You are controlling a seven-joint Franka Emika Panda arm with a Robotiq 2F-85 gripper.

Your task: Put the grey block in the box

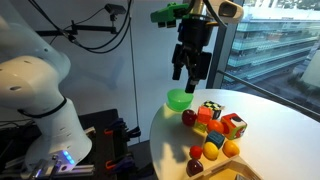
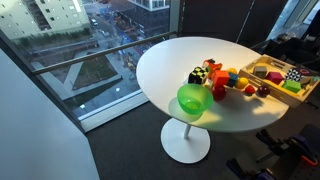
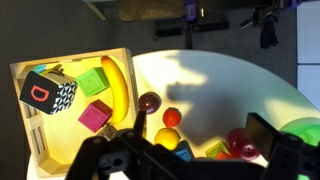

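I cannot make out the grey block in any view. The pale box [image 3: 70, 58] lies at the left of the wrist view; it holds a patterned cube [image 3: 48, 92], a green block, a pink block and a yellow banana. Its rim also shows in both exterior views [image 1: 232, 172] [image 2: 283, 96]. My gripper [image 1: 190, 65] hangs high above the white round table [image 1: 280, 130], over the toys between the green bowl [image 1: 178, 98] and the box. Its jaws [image 3: 203, 128] are open and empty.
A cluster of toy fruits and patterned cubes [image 1: 215, 125] [image 2: 215, 78] lies between the green bowl [image 2: 193, 100] and the box. A dark red ball [image 3: 150, 102], a strawberry [image 3: 172, 117] and a lemon [image 3: 167, 137] lie below the jaws. A window stands behind the table.
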